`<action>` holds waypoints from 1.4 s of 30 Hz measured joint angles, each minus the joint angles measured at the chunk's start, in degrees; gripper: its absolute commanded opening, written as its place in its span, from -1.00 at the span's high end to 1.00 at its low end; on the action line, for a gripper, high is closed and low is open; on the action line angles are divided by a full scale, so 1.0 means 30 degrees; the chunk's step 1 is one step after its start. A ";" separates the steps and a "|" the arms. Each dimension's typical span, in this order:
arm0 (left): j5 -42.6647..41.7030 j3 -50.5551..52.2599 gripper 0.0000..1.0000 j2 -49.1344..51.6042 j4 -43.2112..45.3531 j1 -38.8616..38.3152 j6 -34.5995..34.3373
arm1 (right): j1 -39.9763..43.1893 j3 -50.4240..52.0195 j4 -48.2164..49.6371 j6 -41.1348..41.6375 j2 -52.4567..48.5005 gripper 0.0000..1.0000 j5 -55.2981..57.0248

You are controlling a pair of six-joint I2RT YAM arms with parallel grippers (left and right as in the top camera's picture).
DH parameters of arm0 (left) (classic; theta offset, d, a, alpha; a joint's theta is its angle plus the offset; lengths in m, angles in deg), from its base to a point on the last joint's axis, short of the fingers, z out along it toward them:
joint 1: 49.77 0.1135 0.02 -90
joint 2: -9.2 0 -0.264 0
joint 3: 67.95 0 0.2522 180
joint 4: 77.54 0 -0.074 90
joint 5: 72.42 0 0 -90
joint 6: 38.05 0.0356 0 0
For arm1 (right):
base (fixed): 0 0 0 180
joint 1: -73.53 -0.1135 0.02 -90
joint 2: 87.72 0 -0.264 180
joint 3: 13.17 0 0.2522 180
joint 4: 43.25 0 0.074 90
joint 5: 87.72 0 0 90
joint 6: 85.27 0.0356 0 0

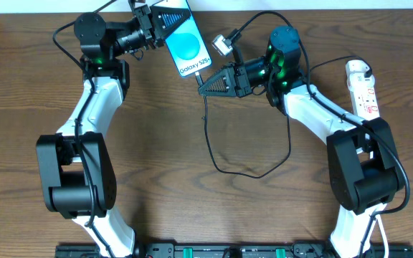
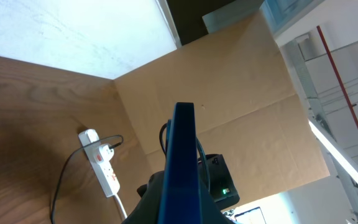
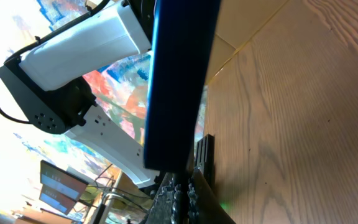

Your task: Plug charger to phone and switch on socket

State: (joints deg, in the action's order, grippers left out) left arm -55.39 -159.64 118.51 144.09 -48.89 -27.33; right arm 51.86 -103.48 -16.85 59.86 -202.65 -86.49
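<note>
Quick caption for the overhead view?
Left gripper holds the phone; right gripper, at its bottom edge, grips the charger.

Wood-grain table (image 1: 192, 208), dark brown and evenly lit, lies under the left gripper (image 1: 165, 23) and right gripper (image 1: 203, 86). Left wrist view: tan cardboard panel (image 2: 241, 93) ahead of left gripper. White wall (image 2: 73, 31) up-left of it. Glass pane (image 2: 353, 74) with a red line to its right, ceiling strip light (image 2: 347, 163) lower right. Right wrist view: blurry multicolour backdrop (image 3: 120, 99) ahead-left of right gripper. Black rail (image 1: 214, 251) on table edge, well behind both grippers.
</note>
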 measured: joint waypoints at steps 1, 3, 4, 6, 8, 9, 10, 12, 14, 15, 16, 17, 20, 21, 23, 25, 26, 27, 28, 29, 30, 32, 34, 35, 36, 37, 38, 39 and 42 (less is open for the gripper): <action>0.0007 0.0000 0.85 0.0000 0.0007 0.0000 0.0044 | 0.0000 0.0000 0.0000 0.0000 0.0000 0.98 0.0000; 0.0007 0.0000 0.85 0.0000 0.0007 0.0000 0.0109 | 0.0000 0.0000 0.0000 0.0000 0.0000 0.98 0.0000; 0.0007 0.0000 0.85 0.0000 0.0007 0.0007 0.0168 | 0.0000 0.0000 0.0000 0.0007 0.0000 0.98 0.0000; 0.0007 0.0000 0.85 0.0000 0.0007 0.0007 0.0255 | 0.0000 0.0000 0.0000 0.0007 0.0000 0.98 0.0000; 0.0000 0.0000 0.85 0.0000 0.0007 0.0000 0.0364 | 0.0000 0.0000 0.0000 0.0007 0.0000 0.98 0.0000; 0.0000 0.0000 0.85 0.0000 0.0007 0.0007 0.0408 | 0.0000 0.0000 0.0000 0.0007 0.0000 0.98 0.0000; -0.0007 0.0000 0.85 0.0000 0.0007 0.0007 0.0437 | 0.0000 0.0000 0.0000 0.0007 0.0000 0.98 0.0000; -0.0022 0.0000 0.85 0.0000 0.0007 0.0000 0.0452 | 0.0000 0.0000 0.0000 0.0007 0.0000 0.98 0.0000; -0.0066 0.0000 0.85 0.0000 0.0007 0.0007 0.0452 | 0.0000 0.0000 0.0000 0.0007 0.0000 0.98 0.0000; -0.0066 0.0000 0.85 0.0000 0.0007 0.0007 0.0459 | 0.0000 0.0000 0.0000 0.0007 0.0000 0.98 0.0000; -0.0073 0.0000 0.85 0.0000 0.0007 0.0007 0.0452 | 0.0000 0.0000 0.0000 0.0007 0.0000 0.98 0.0000; -0.0073 0.0000 0.85 0.0000 0.0007 0.0007 0.0459 | 0.0000 0.0000 0.0000 0.0007 0.0000 0.98 0.0000; -0.0073 0.0000 0.85 0.0000 0.0007 0.0007 0.0459 | 0.0000 0.0000 0.0000 0.0007 0.0000 0.98 0.0000; -0.0080 0.0000 0.85 0.0000 0.0007 0.0007 0.0459 | 0.0000 0.0000 0.0000 0.0000 0.0000 0.98 0.0000; -0.0087 0.0000 0.85 0.0000 0.0015 0.0007 0.0459 | 0.0007 0.0000 0.0000 0.0007 0.0000 0.98 0.0000; -0.0087 0.0000 0.85 0.0000 0.0007 0.0007 0.0459 | 0.0007 0.0000 0.0000 0.0007 0.0000 0.98 0.0000; -0.0095 0.0000 0.85 0.0000 0.0007 0.0007 0.0459 | 0.0007 0.0000 0.0000 0.0007 0.0000 0.98 0.0000; -0.0131 0.0000 0.85 0.0000 0.0015 0.0007 0.0466 | 0.0007 0.0000 0.0000 0.0007 0.0000 0.98 0.0000; -0.0138 0.0000 0.85 0.0000 0.0015 0.0007 0.0474 | 0.0007 0.0000 0.0000 0.0007 0.0000 0.98 0.0000; -0.0146 0.0000 0.85 0.0000 0.0015 0.0007 0.0503 | 0.0007 0.0000 0.0000 0.0007 0.0000 0.98 0.0000; -0.0160 0.0000 0.85 0.0000 0.0015 0.0007 0.0510 | 0.0007 0.0000 0.0000 0.0007 0.0000 0.98 0.0000; -0.0197 0.0000 0.85 0.0000 0.0022 0.0007 0.0510 | 0.0007 0.0000 0.0000 0.0007 0.0000 0.98 0.0000; -0.0204 0.0000 0.85 0.0000 0.0022 0.0007 0.0510 | 0.0007 0.0000 0.0000 0.0007 0.0000 0.98 0.0000; -0.0204 0.0000 0.85 0.0000 0.0022 0.0007 0.0510 | 0.0007 0.0000 0.0000 0.0007 0.0000 0.98 0.0000; -0.0204 0.0000 0.85 0.0000 0.0022 0.0007 0.0510 | 0.0007 0.0000 0.0000 0.0007 0.0000 0.98 0.0000; -0.0204 0.0000 0.85 0.0000 0.0022 0.0007 0.0510 | 0.0007 0.0000 0.0000 0.0007 0.0000 0.98 0.0000; -0.0204 0.0000 0.85 0.0000 0.0022 0.0007 0.0510 | 0.0007 0.0000 0.0000 0.0007 0.0000 0.98 0.0000; -0.0204 0.0000 0.85 0.0000 0.0022 0.0007 0.0510 | 0.0007 0.0000 0.0000 0.0007 0.0000 0.98 0.0000; -0.0204 0.0000 0.85 0.0000 0.0022 0.0007 0.0510 | 0.0007 0.0000 0.0000 0.0007 0.0000 0.98 0.0000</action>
State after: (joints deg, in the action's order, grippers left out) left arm -56.00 -159.64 118.51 144.16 -48.87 -25.80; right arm 51.88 -103.48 -16.85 59.89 -202.65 -86.49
